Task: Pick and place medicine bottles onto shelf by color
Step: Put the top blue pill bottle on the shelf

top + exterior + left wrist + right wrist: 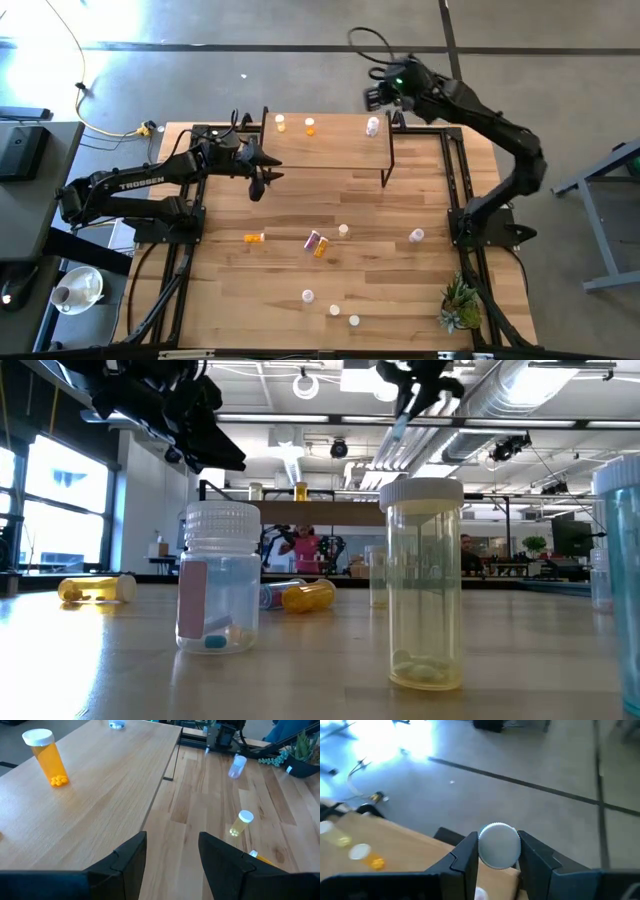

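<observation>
Right gripper: clamped on white-capped bottle, above shelf's far right corner.
Left gripper: jaws apart, empty, beside shelf's front edge.
Advice: we lower straight beside pale bottle, release upright.

We see a robotics lab set up in a large open industrial hall. Our landmark is the wooden table, fixed in a black metal frame with two dark robot arms bolted at its sides. Beneath and around it lies a polished grey concrete floor, where a yellow cable trails off. Beyond the table's far edge, the low view shows exposed ceiling ducts, hanging round lamps, tall windows, and people among benches and equipment. A small potted plant sits at the table's near corner.
</observation>
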Tool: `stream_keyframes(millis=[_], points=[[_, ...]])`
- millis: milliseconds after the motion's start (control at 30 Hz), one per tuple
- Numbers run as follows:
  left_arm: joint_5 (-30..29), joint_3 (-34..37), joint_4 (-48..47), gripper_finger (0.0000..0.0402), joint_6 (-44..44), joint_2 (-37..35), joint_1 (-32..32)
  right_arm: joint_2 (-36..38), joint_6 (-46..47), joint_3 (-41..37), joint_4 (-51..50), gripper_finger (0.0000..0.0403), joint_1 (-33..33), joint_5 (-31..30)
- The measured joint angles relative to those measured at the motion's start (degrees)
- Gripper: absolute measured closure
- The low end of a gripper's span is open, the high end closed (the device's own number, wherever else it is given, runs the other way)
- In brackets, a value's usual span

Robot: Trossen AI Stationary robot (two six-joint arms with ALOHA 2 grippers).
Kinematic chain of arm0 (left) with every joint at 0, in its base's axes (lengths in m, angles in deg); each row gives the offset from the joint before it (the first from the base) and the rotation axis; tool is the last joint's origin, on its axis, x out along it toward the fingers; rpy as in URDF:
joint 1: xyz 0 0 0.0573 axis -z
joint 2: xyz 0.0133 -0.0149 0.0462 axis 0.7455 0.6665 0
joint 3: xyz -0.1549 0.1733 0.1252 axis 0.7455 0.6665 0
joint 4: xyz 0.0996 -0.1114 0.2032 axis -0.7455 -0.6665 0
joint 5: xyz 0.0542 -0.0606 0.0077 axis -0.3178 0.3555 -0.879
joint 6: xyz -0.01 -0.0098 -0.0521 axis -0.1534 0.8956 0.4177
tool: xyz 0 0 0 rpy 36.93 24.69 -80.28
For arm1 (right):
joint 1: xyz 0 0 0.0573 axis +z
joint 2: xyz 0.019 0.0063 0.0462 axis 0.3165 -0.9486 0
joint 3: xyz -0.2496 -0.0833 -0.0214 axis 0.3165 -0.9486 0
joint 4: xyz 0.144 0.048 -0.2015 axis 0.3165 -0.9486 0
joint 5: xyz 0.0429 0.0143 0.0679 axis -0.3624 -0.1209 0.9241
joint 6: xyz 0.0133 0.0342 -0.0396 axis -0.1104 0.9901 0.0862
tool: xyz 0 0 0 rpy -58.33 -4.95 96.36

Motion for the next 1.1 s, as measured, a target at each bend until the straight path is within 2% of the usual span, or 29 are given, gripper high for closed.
stream_keyframes(millis=[267,667,1100], points=[[0.0,0.0,-0.7,0.0232,-0.1,0.0,0.0,-11.8,-1.8,9.7,-5.7,0.0299,0.0,7.0],[-0.2,0.0,-1.3,0.0232,-0.1,0.0,0.0,-21.9,-6.5,10.4,-6.9,0.0299,0.8,20.0],[-0.2,0.0,-1.3,0.0232,-0.1,0.0,0.0,-23.9,-13.2,10.4,-7.9,0.0299,1.9,20.6]])
